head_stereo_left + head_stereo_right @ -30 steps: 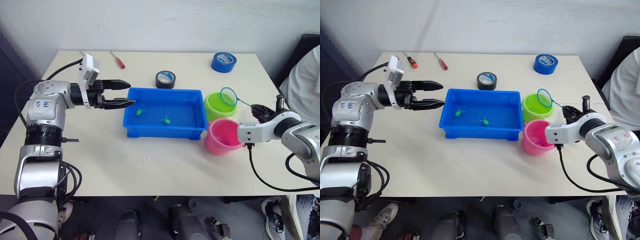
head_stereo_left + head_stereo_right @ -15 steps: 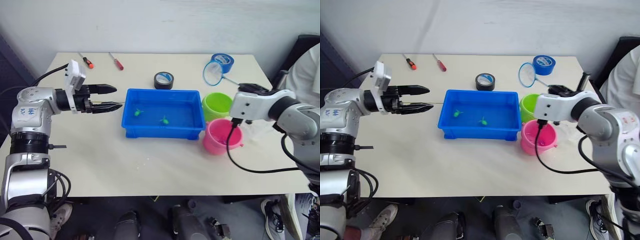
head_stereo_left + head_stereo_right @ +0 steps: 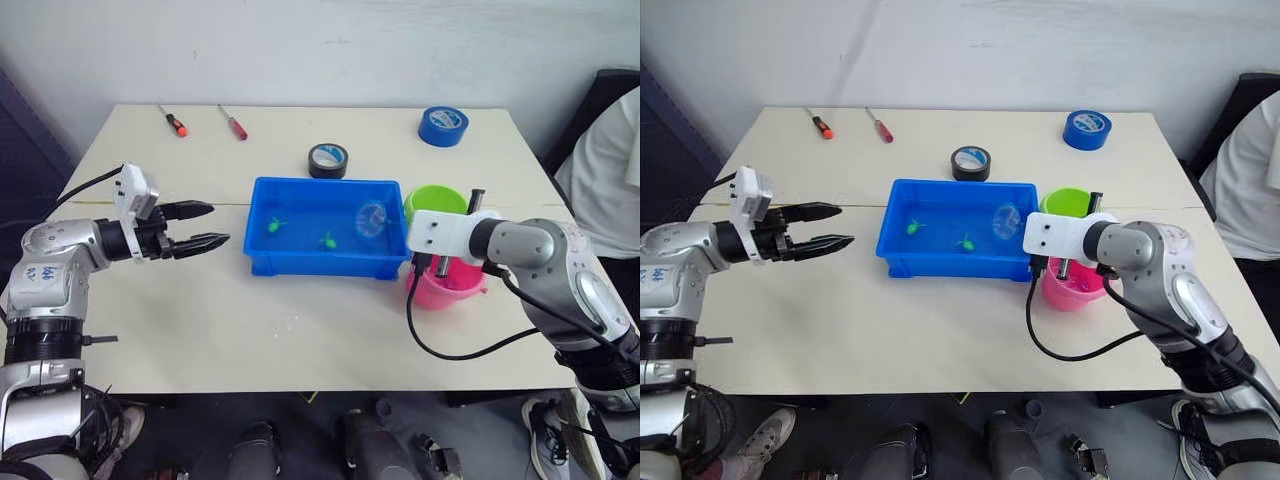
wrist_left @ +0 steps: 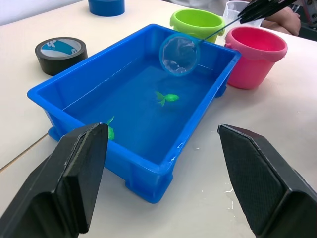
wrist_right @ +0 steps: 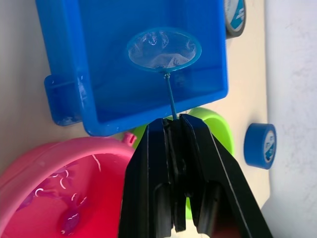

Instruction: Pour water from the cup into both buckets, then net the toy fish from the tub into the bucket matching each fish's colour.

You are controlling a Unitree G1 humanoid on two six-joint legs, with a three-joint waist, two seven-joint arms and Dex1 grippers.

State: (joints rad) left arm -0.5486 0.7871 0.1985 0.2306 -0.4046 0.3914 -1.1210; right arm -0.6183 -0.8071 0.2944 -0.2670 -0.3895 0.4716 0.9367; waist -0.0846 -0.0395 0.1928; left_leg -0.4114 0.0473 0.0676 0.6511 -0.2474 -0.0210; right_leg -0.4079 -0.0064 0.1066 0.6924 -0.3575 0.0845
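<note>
Two tiny green plastic fish (image 3: 279, 225) (image 3: 328, 240) in one bright blue rectangular plastic tub (image 3: 300, 262). Two round plastic buckets: lime green (image 3: 432, 199), pink (image 3: 447, 288). One light-blue-rimmed mesh net (image 3: 370, 217). Two tape rolls: black (image 3: 328, 159), blue (image 3: 442, 125). Two red-handled screwdrivers (image 3: 172, 121) (image 3: 234, 124).

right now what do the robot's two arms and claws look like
Both arms are built of rounded silver-grey segments joined by black rings. Each ends in a white wrist block and a claw of two black fingers: left claw, right claw. The left fingers are broad, tapered and finely textured. A black cable loops from under the right wrist, and black cables also trail along the left arm, whose upper segment bears small blue markings.
</note>
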